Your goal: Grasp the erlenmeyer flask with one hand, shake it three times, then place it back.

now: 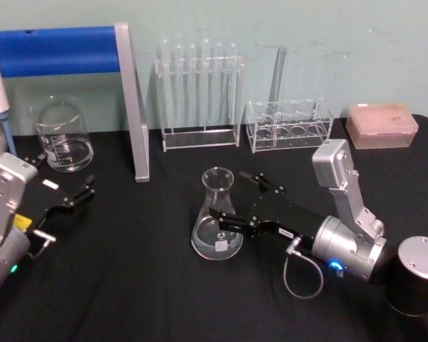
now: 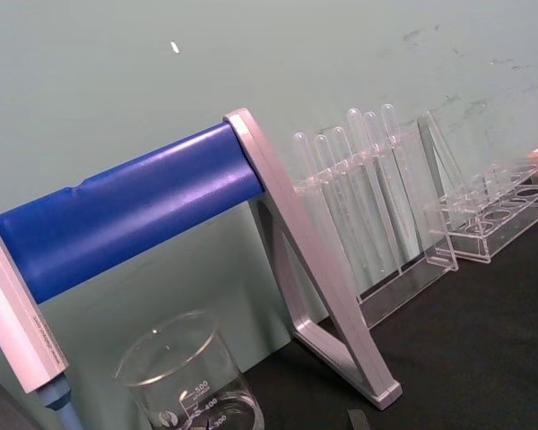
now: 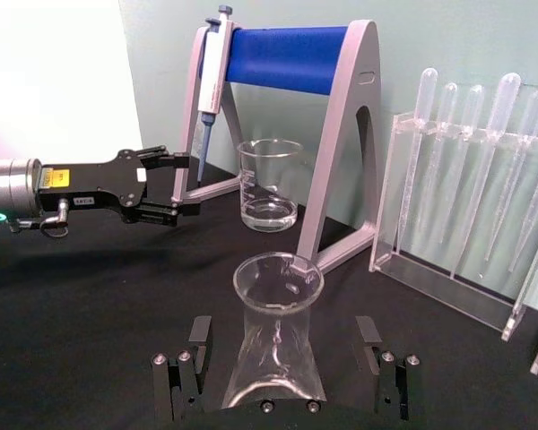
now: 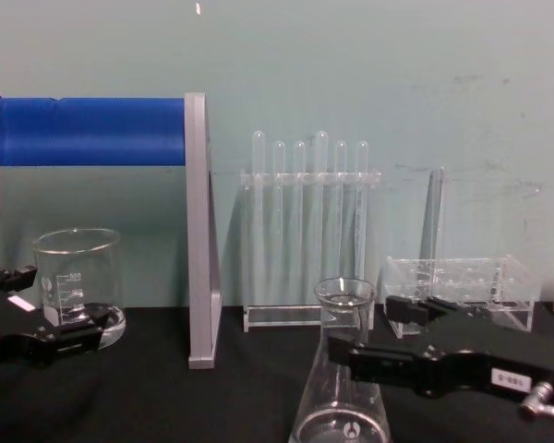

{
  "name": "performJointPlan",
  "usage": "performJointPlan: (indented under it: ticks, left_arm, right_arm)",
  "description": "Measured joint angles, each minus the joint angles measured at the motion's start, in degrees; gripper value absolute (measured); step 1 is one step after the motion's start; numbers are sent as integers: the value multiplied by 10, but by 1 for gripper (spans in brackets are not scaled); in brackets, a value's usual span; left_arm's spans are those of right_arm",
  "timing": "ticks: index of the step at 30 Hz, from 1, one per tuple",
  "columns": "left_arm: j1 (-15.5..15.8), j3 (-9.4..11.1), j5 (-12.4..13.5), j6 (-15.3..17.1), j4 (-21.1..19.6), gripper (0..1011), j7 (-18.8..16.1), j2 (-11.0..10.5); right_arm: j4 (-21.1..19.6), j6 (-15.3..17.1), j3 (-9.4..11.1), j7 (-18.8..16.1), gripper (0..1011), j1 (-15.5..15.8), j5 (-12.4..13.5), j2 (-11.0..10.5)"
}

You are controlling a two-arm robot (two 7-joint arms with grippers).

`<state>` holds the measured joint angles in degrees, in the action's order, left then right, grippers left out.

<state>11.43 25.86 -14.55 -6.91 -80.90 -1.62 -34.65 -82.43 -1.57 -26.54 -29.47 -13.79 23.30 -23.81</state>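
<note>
The erlenmeyer flask (image 1: 217, 222) is clear glass and stands upright on the black table, a little right of centre. My right gripper (image 1: 227, 194) reaches in from the right and is open, one black finger on each side of the flask's lower neck. In the right wrist view the flask (image 3: 276, 331) sits between the two fingers (image 3: 200, 333) with a gap on both sides. The chest view shows the flask (image 4: 343, 397) with the right gripper (image 4: 374, 332) around it. My left gripper (image 1: 65, 177) rests open at the left, near the beaker, holding nothing.
A glass beaker (image 1: 60, 135) stands at the back left under a blue-barred pipette stand (image 1: 132, 107). Behind the flask are a rack of tubes (image 1: 198, 92) and a low clear rack (image 1: 289, 125). A pink tip box (image 1: 381, 125) sits at the back right.
</note>
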Motion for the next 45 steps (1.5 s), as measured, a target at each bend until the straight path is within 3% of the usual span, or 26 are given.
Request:
performJointPlan:
  ticks: [17, 34, 39, 45]
  left_arm:
    - [0, 0, 0, 0, 0, 1001, 0, 0]
    - [0, 0, 0, 0, 0, 1001, 0, 0]
    - [0, 0, 0, 0, 0, 1001, 0, 0]
    - [0, 0, 0, 0, 0, 1001, 0, 0]
  right_arm:
    - [31, -1, -8, 2, 1003, -24, -13, 25]
    - [32, 0, -7, 3, 1003, -25, -14, 26]
    - [32, 0, -7, 3, 924, -25, -14, 26]
    - [31, 0, -7, 3, 731, -24, -14, 26]
